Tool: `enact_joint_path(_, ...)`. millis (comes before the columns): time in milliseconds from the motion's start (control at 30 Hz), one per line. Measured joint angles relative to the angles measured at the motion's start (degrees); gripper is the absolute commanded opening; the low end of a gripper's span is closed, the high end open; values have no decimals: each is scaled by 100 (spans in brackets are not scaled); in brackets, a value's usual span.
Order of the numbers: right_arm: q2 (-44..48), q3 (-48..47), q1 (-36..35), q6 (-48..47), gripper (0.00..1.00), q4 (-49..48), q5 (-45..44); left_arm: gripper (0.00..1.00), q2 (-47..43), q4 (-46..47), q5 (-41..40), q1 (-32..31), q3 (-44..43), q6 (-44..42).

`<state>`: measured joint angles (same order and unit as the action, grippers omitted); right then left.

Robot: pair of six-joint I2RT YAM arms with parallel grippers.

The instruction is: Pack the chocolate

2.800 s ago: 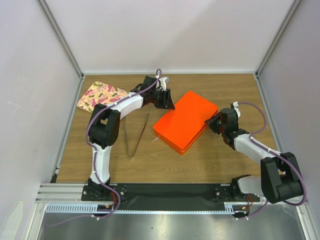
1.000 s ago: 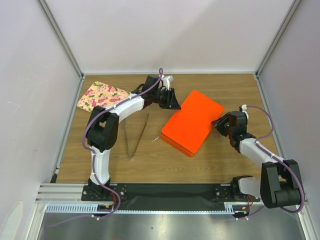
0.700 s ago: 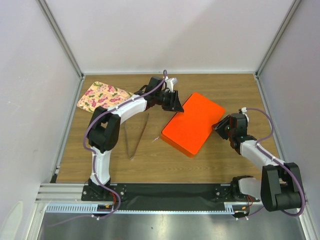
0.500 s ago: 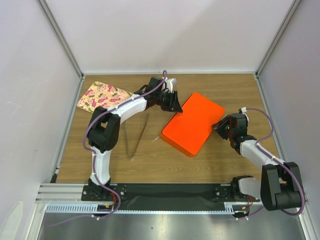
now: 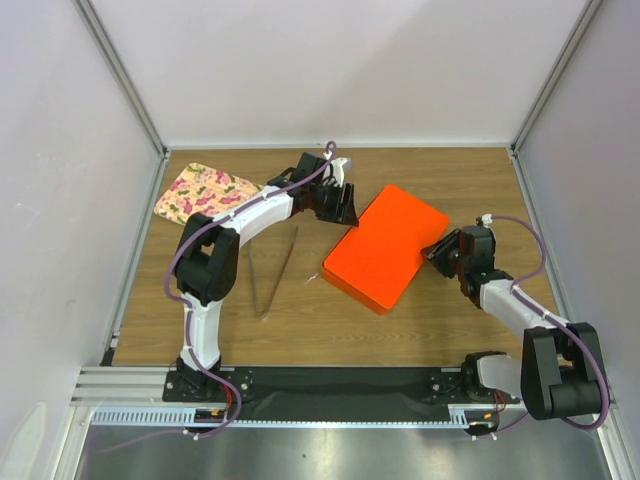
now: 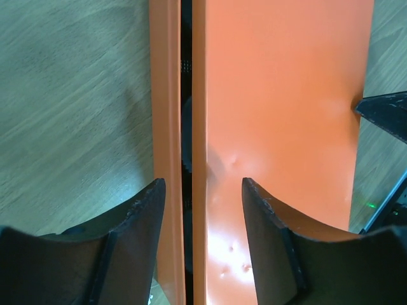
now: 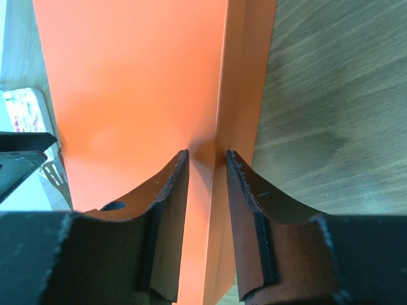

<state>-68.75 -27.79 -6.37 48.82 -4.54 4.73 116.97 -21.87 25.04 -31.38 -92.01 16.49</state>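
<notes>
We are holding our left gripper spread astride one rim of the orange box, while our right gripper is pinching the opposite rim. We are finding no chocolate in any view. The top view and the right wrist view are showing the tongs.

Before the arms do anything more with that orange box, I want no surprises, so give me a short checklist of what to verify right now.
1. Hold by the right gripper on the orange box: ok, it pinches the right rim.
2. Hold by the left gripper: not ok, it is open and straddles the seam at the opposite edge.
3. Lid freed: cannot tell; a dark gap shows along the seam.
4. Where the chocolate is: cannot tell, none in view.
5. Space around the box: ok, the metal tongs and floral cloth lie apart on its left.
</notes>
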Motion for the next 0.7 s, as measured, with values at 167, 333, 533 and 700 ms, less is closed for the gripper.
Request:
enact_joint_path(167,42,0,-11,66,33,-7,50,59,2,-17,85,0,0,-68)
enact_joint_path(333,42,0,-109,79,32,-61,44,58,7,-15,168,0,7,-116)
enact_joint_path(533,35,0,-225,111,32,-116,11,53,48,-17,216,0,7,-155)
enact_joint_path(700,35,-2,-254,109,31,-111,-31,42,205,-15,214,0,11,-149)
